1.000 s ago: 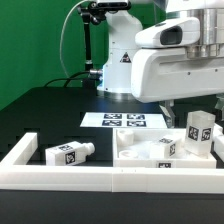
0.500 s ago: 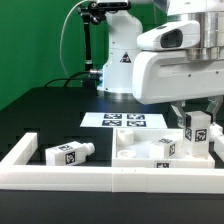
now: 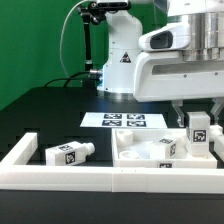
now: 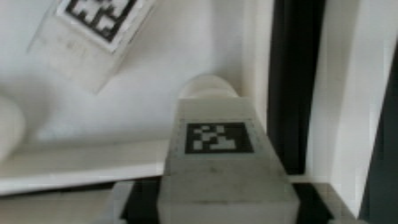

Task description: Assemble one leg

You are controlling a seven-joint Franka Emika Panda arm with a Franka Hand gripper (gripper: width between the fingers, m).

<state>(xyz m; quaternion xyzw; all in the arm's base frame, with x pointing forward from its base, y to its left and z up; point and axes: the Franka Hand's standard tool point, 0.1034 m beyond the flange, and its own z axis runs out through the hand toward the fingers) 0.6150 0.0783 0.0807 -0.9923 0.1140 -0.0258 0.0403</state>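
Holding the leg upright at the right of the scene, the gripper presses its fingers against the leg's two flanks. The wrist view agrees: the leg fills the gap between the fingers, with its tag facing the camera. Finding: the claw is pinching the leg, not spread.

Position: the leg stands at the right part of the panel, toward its near right corner. Its lower end is white against white, but it sits in a hole.

Other parts:
- A second leg rests on the panel just left of the held one, apart from it.
- A third leg lies on its side on the table, well to the left, inside the rail that runs along the near side.
- The marker board lies flat on the far side of the panel.

Progress, as judged:
- Done: the pick-up, since the leg is in the grip, upright and at the panel.
- Left: screwing the lower end tight in its hole, and letting go.
- Nothing in either view shows the leg fixed.

Assessment: the task looks past its midpoint, with the decisive step of screwing leg to panel not yet confirmed.
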